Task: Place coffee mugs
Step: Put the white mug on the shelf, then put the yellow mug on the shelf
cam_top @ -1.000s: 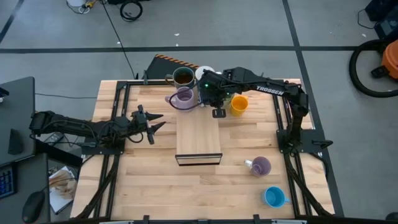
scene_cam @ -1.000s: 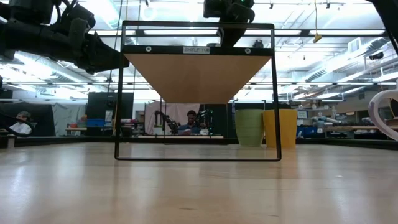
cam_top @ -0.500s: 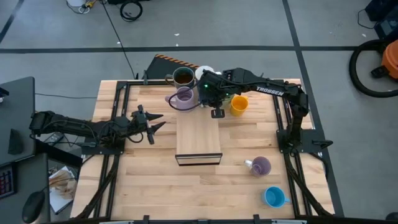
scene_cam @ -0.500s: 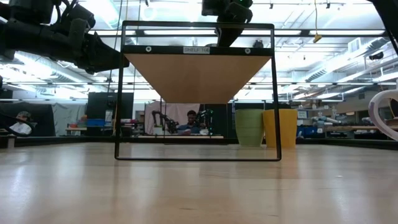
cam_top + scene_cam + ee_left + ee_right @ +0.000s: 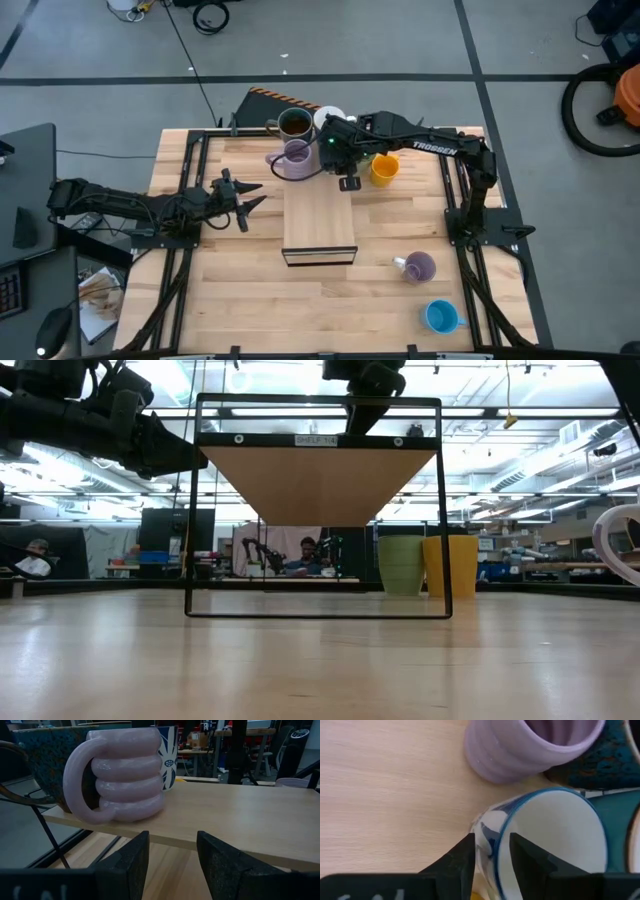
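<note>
At the shelf's far end the right gripper stands parted around the white mug's rim, lilac mug just beside; left gripper waits parted, farther.

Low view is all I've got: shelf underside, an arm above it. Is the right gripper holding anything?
Observer: No. The right gripper is parted around the wall of a white mug with a blue rim, one finger inside and one outside.
Operator: Anything close to it up there?
Observer: A ribbed lilac mug stands right beside it on the shelf.
Operator: Left arm?
Observer: The left gripper is open and holds nothing, off the shelf's left side and facing it.
</note>
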